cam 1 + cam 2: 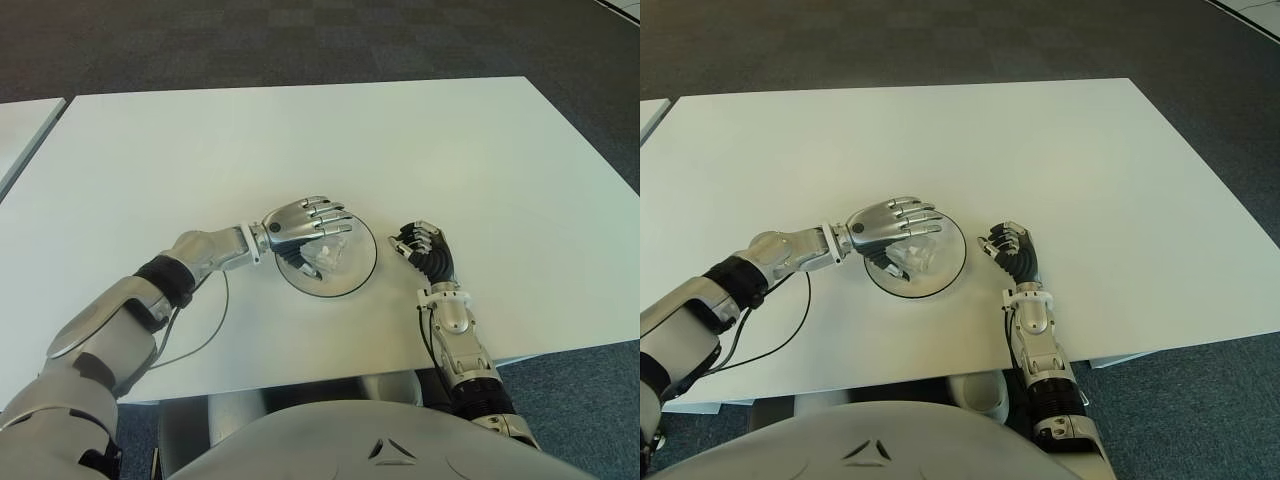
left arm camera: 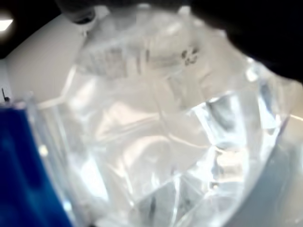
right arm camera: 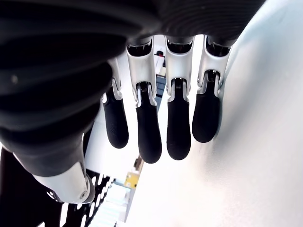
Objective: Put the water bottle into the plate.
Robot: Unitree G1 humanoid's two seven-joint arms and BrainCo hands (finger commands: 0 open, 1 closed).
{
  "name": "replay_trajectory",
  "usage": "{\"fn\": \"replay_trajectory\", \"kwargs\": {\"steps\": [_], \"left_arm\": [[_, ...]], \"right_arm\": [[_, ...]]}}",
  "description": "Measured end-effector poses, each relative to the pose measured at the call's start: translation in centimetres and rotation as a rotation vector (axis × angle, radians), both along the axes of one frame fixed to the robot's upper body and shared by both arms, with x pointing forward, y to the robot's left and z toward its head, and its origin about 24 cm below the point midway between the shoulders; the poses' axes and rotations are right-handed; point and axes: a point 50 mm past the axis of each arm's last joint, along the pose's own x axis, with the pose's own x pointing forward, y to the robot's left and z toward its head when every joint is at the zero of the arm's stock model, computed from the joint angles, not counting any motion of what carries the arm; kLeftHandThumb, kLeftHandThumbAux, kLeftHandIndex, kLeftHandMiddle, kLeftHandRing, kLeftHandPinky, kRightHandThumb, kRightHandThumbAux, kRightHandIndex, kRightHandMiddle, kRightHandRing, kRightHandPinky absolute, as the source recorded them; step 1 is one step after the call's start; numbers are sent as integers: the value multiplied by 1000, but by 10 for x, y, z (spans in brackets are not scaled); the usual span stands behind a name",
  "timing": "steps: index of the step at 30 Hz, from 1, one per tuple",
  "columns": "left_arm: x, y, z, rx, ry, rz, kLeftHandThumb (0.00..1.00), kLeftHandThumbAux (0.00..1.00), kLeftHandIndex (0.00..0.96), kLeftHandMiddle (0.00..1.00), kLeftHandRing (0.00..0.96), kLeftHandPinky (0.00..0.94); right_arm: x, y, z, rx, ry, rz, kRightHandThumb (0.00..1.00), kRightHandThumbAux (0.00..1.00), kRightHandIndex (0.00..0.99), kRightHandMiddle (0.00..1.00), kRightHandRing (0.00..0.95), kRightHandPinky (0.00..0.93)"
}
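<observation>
1. A second table (image 1: 25, 125) shows only as a white corner at the far left edge of the head view, apart from the main table (image 1: 450, 160), with a strip of dark carpet (image 1: 300, 40) between and beyond them.
2. The left arm (image 1: 190, 262) reaches in from the left across the table, a thin black cable (image 1: 205, 335) looping on the white top beneath its forearm.
3. The left hand (image 1: 305, 225) sits over the far-left part of the plate (image 1: 365, 262), knuckles up, its fingers (image 1: 330, 212) open over the bottle (image 1: 325, 255) and not gripping it.
4. The bottle is clear, crumpled plastic; it shows just under the left hand's fingers, inside the plate's dark rim. Whether it touches the plate's floor cannot be told from the head views.
5. In the left wrist view the bottle (image 2: 161, 132) fills almost the whole picture, pressed close to the palm, with a blue patch at one edge and small dark print on the plastic.
6. The plate is round, pale, with a thin dark rim, and lies on the table near its front middle.
7. The right hand (image 1: 425, 250) shows just to the right of the plate, apart from its rim, pointing away from the robot.
8. The right wrist view shows its fingers (image 3: 149, 137) relaxed, slightly bent, side by side, holding nothing, above the white table top (image 3: 255, 142).
</observation>
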Motion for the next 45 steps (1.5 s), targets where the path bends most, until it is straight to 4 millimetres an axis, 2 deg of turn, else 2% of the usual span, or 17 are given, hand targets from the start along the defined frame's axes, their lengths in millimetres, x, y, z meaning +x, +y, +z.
{"fn": "replay_trajectory", "kwargs": {"steps": [17, 31, 39, 45], "left_arm": [[0, 1, 7, -100, 101, 24, 192, 236, 0, 0, 0, 0], [2, 1, 9, -121, 66, 40, 184, 258, 0, 0, 0, 0], [10, 2, 22, -249, -49, 82, 151, 265, 0, 0, 0, 0], [16, 4, 41, -442, -75, 131, 97, 288, 0, 0, 0, 0]], "right_arm": [[0, -1, 0, 0, -2, 2, 707, 732, 427, 519, 515, 520], [0, -1, -1, 0, -1, 1, 707, 732, 427, 523, 511, 514], [0, -1, -1, 4, -6, 5, 707, 732, 427, 516, 513, 524], [0, -1, 0, 3, -6, 6, 707, 733, 427, 517, 514, 526]]}}
